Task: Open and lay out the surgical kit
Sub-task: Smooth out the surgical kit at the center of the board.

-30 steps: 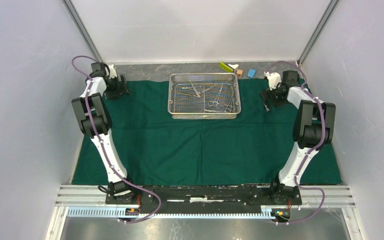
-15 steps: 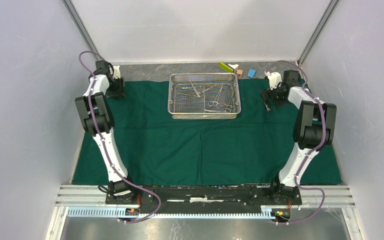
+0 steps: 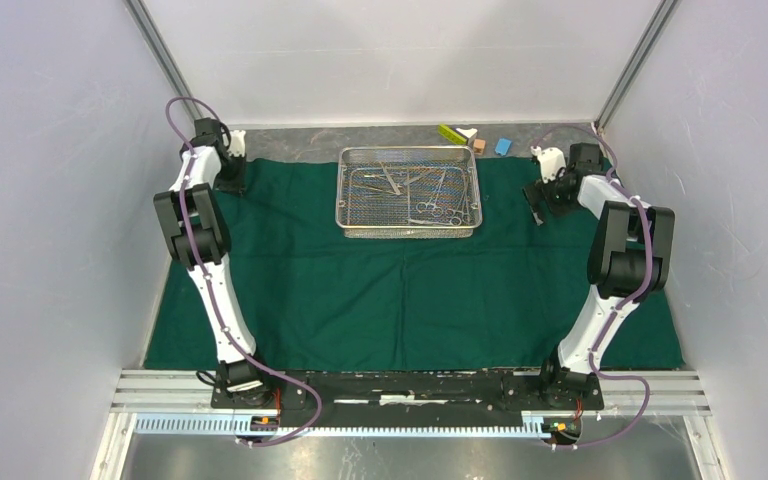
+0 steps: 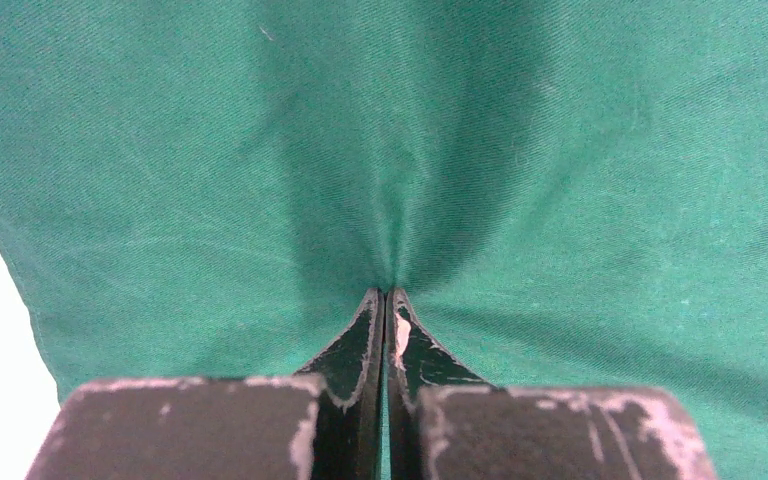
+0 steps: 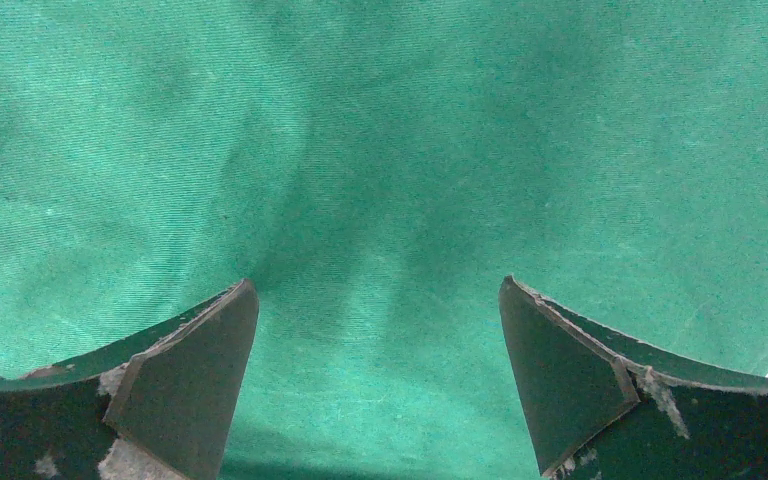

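Observation:
The dark green cloth (image 3: 410,290) of the surgical kit lies spread flat over the table. On its far middle stands the silver wire-mesh tray (image 3: 340,200), holding several steel clamps and tweezers (image 3: 430,205). My left gripper (image 3: 232,185) is down at the cloth's far left corner. In the left wrist view the left gripper (image 4: 386,292) is shut on a puckered fold of the cloth (image 4: 520,150). My right gripper (image 3: 537,210) hovers by the far right corner. In the right wrist view the right gripper (image 5: 376,284) stands wide open over smooth cloth (image 5: 380,150), holding nothing.
Small yellow-green (image 3: 450,133), brown (image 3: 479,146) and blue (image 3: 502,146) blocks lie on bare table behind the tray. White walls close in on both sides and the back. A metal rail (image 3: 410,385) with the arm bases runs along the near edge.
My left gripper has gone from open to shut, pinching the cloth, and its wrist shifted slightly right and farther back. The right arm barely moved and stays open.

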You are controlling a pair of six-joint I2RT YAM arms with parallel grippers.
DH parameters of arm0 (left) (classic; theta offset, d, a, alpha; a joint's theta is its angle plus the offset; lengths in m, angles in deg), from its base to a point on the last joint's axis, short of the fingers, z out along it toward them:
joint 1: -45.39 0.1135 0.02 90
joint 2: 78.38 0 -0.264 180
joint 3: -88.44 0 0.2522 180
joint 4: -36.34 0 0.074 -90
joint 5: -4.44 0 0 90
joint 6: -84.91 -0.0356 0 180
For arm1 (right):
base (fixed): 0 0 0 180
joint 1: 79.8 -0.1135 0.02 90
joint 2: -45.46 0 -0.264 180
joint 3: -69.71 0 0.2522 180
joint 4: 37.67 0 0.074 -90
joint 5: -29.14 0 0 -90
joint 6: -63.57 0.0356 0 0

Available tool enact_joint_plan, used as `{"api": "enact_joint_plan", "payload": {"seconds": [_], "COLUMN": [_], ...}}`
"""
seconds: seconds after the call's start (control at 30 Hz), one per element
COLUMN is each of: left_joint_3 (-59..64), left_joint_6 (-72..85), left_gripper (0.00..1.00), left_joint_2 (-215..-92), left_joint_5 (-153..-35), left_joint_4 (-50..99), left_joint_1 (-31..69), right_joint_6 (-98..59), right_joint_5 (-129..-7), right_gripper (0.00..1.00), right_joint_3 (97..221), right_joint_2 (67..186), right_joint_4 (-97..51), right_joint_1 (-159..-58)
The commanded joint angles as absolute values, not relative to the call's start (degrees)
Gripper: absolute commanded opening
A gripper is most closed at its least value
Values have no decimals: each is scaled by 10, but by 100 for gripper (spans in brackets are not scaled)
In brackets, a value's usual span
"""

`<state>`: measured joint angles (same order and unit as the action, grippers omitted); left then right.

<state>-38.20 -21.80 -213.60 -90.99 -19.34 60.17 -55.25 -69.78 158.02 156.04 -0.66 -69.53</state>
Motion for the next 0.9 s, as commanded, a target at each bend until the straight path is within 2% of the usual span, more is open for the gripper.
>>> {"api": "enact_joint_plan", "payload": {"seconds": [0.0, 0.7, 0.73, 0.87], "left_joint_3": [-364, -416, -421, -432], "left_joint_6": [-258, -233, -230, -215], "left_gripper": [2, 2, 4, 25], "left_joint_2": [-2187, -2195, -2197, -2192], "left_joint_5": [-876, -895, -899, -919], "left_joint_4": [-232, -229, -232, -235], "left_joint_1": [612, 655, 655, 654], "right_joint_6": [-558, -562, -562, -549], "right_joint_5": [-704, -701, -701, -714], "right_gripper": [98, 98, 98, 98], "right_joint_3": [1579, 1598, 1602, 1634], "right_joint_2": [1538, 1552, 1555, 1576], "right_joint_4": [-11, 0, 1, 5], "right_joint_1": [-692, -692, -692, -692]}}
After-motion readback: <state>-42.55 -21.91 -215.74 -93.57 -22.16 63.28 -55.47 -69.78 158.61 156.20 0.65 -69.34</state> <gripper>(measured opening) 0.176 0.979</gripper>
